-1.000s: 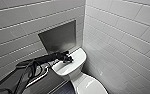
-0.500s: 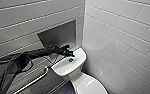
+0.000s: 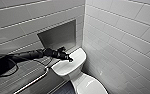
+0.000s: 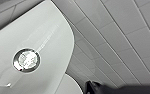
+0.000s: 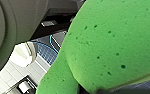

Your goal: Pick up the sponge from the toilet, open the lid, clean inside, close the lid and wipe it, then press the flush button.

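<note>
In the head view my left gripper (image 3: 70, 59) reaches in from the left and hovers, shut and empty, just over the middle of the white tank cover (image 3: 63, 68). From the left wrist, the flush button (image 4: 26, 60) appears as a round shiny disc set in the tank cover (image 4: 51, 35), close below. The white lid (image 3: 89, 85) lies closed in front of the tank. The bright green sponge (image 5: 111, 47) sits directly before the right wrist camera, with the right gripper shut on it.
A recessed wall niche (image 3: 58, 35) sits behind the tank. A metal grab bar (image 3: 31, 82) runs along the left wall. The tiled right wall (image 3: 121, 45) stands close beside the toilet. Blue patterned floor (image 5: 47, 51) shows past the sponge.
My left arm has shifted slightly back to the left over the tank cover and its tip has dropped toward the middle of the cover. The sponge stays in the right gripper.
</note>
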Tool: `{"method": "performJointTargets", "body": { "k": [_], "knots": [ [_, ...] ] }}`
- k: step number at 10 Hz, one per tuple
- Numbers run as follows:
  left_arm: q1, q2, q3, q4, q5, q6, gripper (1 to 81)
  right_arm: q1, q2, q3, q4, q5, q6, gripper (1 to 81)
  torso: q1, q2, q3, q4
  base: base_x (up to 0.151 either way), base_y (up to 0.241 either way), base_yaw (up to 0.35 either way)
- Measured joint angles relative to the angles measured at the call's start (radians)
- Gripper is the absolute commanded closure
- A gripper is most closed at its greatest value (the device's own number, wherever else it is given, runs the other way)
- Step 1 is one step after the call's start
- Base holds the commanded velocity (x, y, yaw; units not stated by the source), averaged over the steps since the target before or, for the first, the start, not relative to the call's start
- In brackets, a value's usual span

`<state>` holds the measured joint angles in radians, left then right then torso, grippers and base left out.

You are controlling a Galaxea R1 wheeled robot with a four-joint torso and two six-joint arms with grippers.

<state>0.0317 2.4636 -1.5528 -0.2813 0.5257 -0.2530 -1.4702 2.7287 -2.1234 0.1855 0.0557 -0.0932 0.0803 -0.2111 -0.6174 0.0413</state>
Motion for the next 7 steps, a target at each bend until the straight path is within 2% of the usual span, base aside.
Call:
{"method": "performJointTargets", "body": {
  "k": [1,3,7],
  "knots": [
    [0.041,-0.053,0.081,0.014,-0.001,-0.006,81.1,-0.001,0.0,0.0,0.0,-0.001,0.0,81.1,0.001,0.0,0.011,0.0,0.0,0.0,0.0],
    [0.198,-0.165,0.208,0.055,0.0,-0.008,81.1,-0.001,0.0,0.0,0.0,-0.003,0.0,81.1,0.001,0.0,0.07,0.0,0.0,0.0,0.0],
    [0.593,-0.26,0.28,0.179,-0.076,-0.009,81.1,-0.023,0.005,-0.021,0.0,-0.008,0.0,81.1,0.0,0.0,0.214,0.0,0.0,0.0,0.0]
  ]
}}
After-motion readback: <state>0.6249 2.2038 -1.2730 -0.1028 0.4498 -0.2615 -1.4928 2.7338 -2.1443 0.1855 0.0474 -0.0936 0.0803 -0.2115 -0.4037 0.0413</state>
